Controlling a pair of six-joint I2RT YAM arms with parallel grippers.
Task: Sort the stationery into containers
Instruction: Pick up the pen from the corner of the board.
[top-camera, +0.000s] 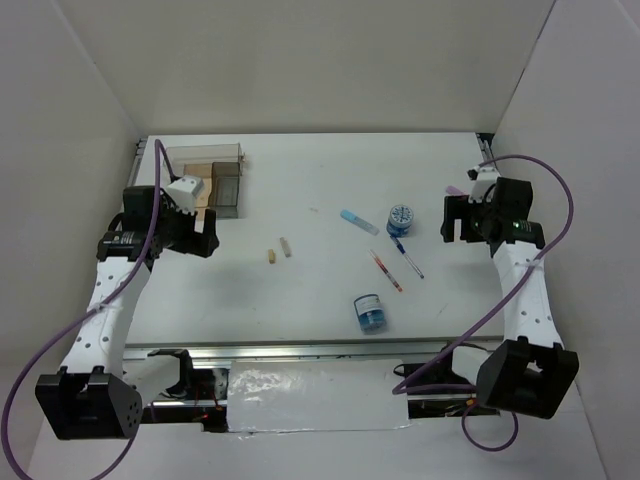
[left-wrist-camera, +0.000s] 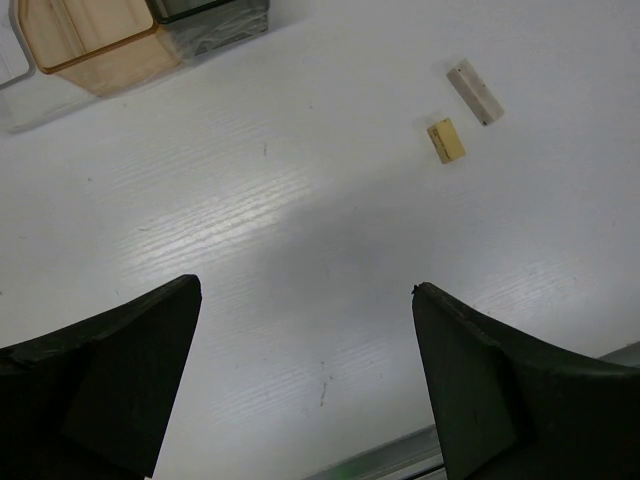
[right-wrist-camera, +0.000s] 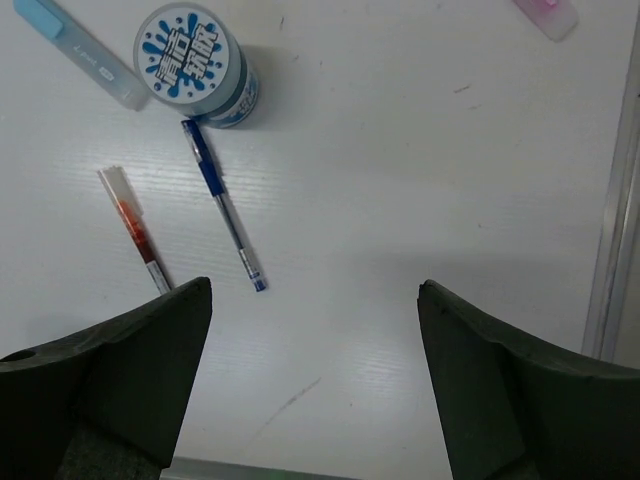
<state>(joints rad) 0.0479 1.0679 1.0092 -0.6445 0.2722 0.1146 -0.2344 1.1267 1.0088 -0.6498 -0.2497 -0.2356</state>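
Observation:
The clear organiser with tan and smoky-grey compartments stands at the far left; its tan compartment shows in the left wrist view. Two tan stubs lie mid-table, seen also as a yellowish stub and a paler stub. The pale-blue bar, an upright blue tub, the blue pen and the red-orange pen lie right of centre. A second blue tub sits nearer the front. My left gripper is open and empty beside the organiser. My right gripper is open and empty, right of the tub and blue pen.
A small pink item lies by the right rail, also visible from above. A metal rail runs along the table's front edge. White walls close in the left, back and right sides.

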